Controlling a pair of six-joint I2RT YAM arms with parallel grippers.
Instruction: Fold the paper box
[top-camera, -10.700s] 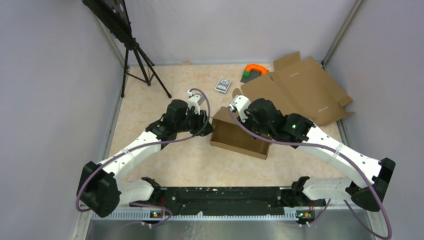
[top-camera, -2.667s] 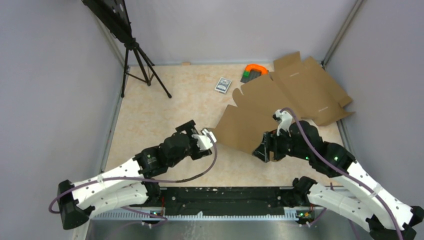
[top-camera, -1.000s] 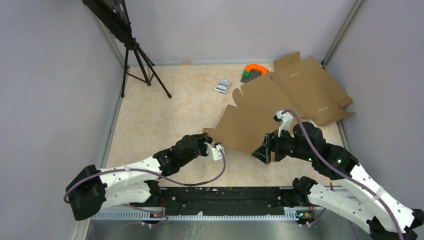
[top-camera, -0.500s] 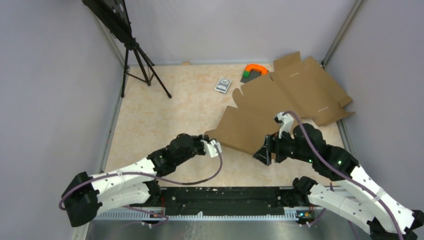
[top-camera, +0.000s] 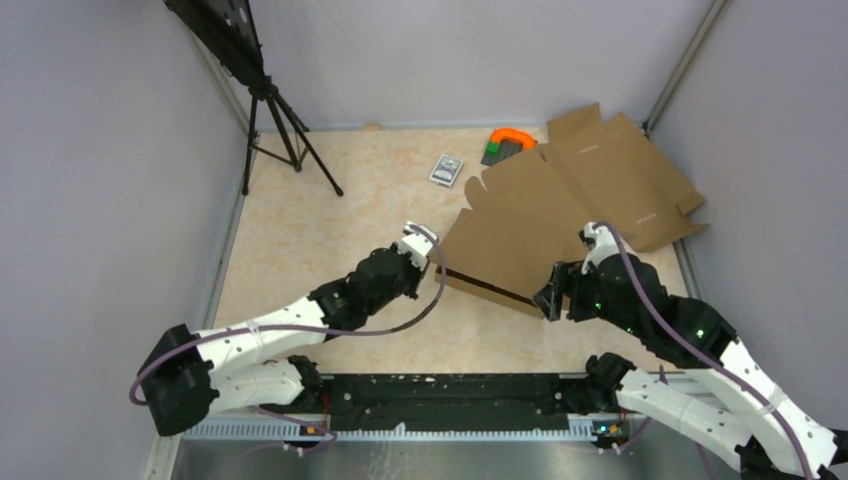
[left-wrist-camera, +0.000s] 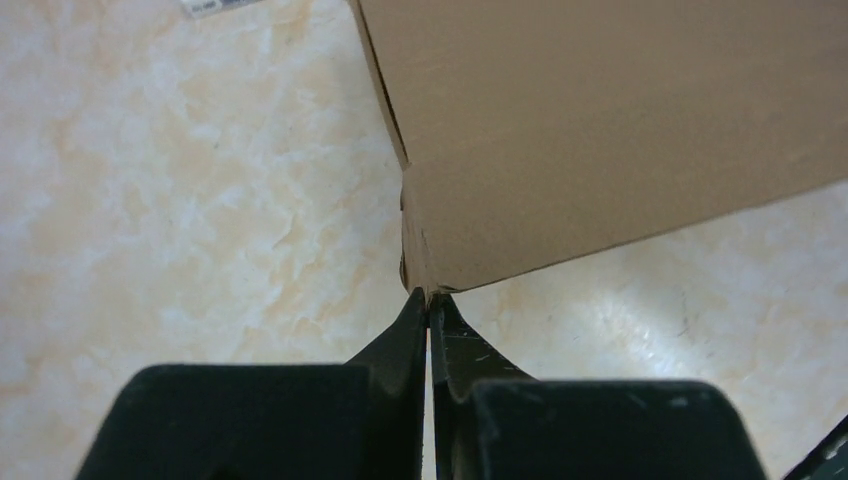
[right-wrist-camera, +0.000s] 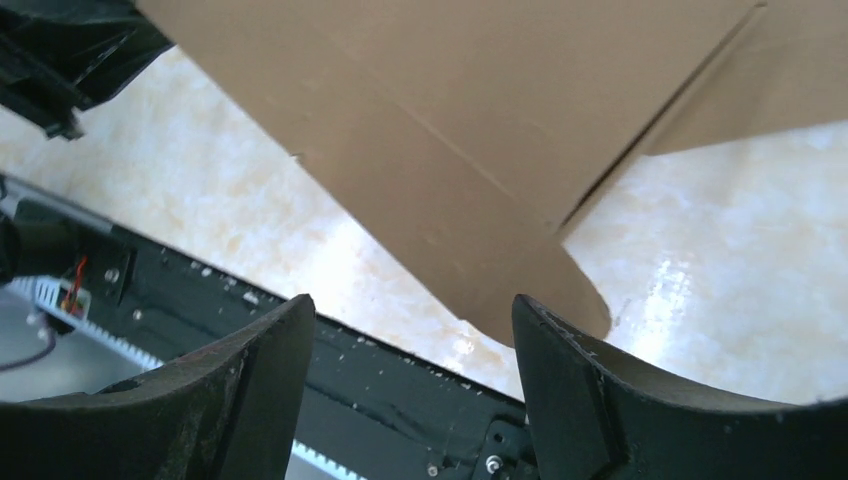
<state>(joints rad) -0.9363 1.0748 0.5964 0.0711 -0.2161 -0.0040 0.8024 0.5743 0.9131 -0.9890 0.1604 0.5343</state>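
One plain brown paper box (top-camera: 505, 240) is seen right of centre on the tabletop (top-camera: 320, 220), creased, with a rounded flap poking out just ahead of the right pincer (right-wrist-camera: 410, 310), which is left wide open. Its near-left corner is touched by the clenched-tight left pincer (left-wrist-camera: 428, 305).

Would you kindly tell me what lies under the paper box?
Beneath the raised near edge of the paper box, only the marbled table shows in the right wrist view. Farther back the cardboard covers whatever is under it.
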